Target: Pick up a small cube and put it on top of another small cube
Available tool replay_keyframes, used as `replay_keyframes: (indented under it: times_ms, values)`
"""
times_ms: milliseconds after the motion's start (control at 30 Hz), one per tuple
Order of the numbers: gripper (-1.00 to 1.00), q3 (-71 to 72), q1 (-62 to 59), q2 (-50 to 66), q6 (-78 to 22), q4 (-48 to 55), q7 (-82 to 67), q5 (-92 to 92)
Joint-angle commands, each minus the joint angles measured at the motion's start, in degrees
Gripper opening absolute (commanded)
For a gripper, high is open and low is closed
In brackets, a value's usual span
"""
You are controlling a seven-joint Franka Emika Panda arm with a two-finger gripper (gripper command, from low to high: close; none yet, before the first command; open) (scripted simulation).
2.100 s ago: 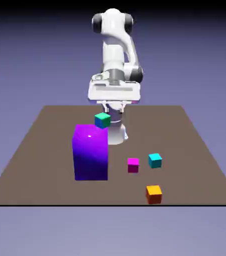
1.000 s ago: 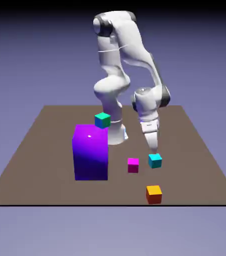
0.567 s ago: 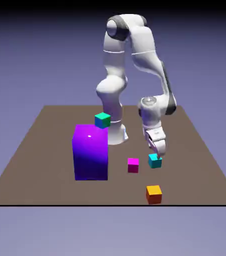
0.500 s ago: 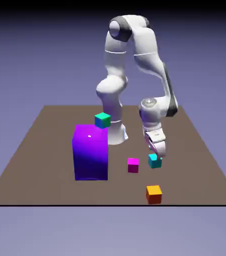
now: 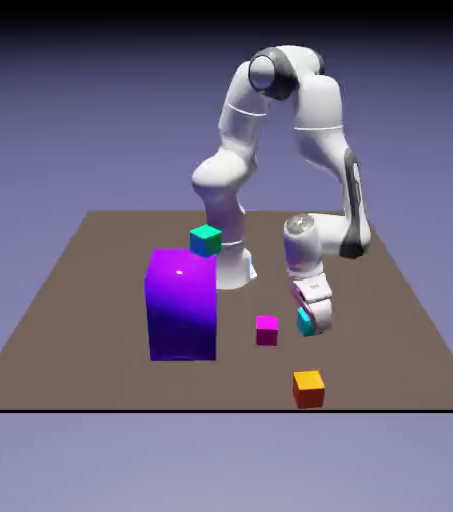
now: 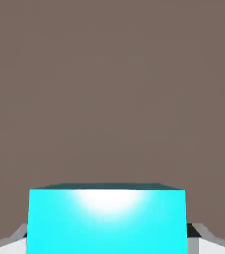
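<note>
The flat matte brown bench (image 5: 390, 300) fills the middle of the exterior view, with the glossy big purple block (image 5: 181, 306) left of centre partly hiding the arm's base. Right of centre, the end effector (image 5: 310, 321) is clamped on the small cube (image 5: 305, 320), so only a cyan sliver shows. In the hand view that shiny cube (image 6: 107, 221) fills the bottom, cut off by the frame, grey fingertips (image 6: 15, 239) barely peeking out.

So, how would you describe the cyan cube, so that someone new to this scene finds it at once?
Start from the big purple block on the table; toward the exterior view's right sits a magenta cube, and just beyond it the claw is shut on the cyan cube. It is the only bright cyan cube, bluer than the teal cube on the block.
</note>
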Motion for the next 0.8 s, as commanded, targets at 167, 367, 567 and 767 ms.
replay_keyframes:
  times_ms: [167, 367, 567, 767]
  values:
    - [-1.0, -3.52, 0.88, -6.45, -0.28, -3.74, 12.14, -14.97]
    - [-1.0, -7.05, 1.76, -12.89, -0.6, -7.49, 24.25, -29.91]
    - [-1.0, -9.74, 1.69, -15.1, -1.97, -7.36, 31.61, -37.83]
    - [-1.0, -14.94, -1.53, -8.27, -9.17, 5.1, 38.08, -38.82]
